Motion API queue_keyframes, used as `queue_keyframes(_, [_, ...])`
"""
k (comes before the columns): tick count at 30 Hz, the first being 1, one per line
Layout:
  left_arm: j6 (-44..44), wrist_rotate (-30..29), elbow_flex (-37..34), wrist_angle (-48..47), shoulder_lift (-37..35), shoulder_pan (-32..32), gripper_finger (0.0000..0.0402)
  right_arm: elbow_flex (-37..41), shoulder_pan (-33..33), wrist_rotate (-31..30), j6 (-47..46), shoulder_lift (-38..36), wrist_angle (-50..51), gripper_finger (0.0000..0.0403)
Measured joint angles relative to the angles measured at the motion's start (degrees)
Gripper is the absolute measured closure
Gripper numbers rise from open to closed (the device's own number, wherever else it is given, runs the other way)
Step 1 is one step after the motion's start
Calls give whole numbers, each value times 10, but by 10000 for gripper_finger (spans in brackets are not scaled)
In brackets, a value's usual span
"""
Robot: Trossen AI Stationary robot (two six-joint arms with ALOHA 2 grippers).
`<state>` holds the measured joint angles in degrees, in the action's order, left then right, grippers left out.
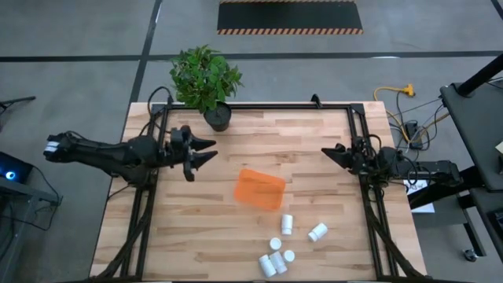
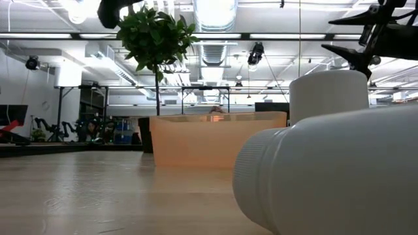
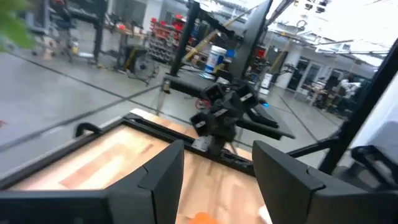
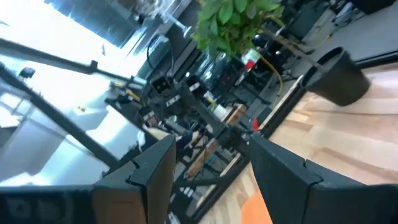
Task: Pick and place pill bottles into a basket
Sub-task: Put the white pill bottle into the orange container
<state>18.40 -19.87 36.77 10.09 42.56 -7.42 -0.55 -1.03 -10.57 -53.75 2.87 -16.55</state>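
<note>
Left gripper (image 1: 211, 152) jaws are seen parted, nothing held, raised above the counter (image 1: 173, 228) near its left edge. Right gripper (image 1: 327, 152) jaws likewise parted and empty, by the right edge. Basket (image 1: 259, 189) is placed mid-counter. Six pill bottles (image 1: 287, 224) are scattered toward the near edge, right of centre. Plant pot (image 1: 218, 118) is placed at the far edge.

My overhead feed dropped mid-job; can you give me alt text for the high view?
Orange basket sits empty mid-table, with six white pill bottles scattered on the wood nearer the front edge. The left gripper and right gripper hover open at opposite sides, holding nothing. A potted plant stands at the back edge.
</note>
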Motion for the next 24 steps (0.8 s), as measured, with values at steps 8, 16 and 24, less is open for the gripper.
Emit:
queue_keyframes(8, [-11,4,-104,7,-117,22,228,0,0,-44,6,10,0,209])
queue_keyframes(16, [-2,-5,-209,11,-237,22,228,0,0,-59,-48,37,-7,209])
queue_keyframes(24, [7,-21,-289,13,-390,22,228,0,0,-59,-64,81,-104,209])
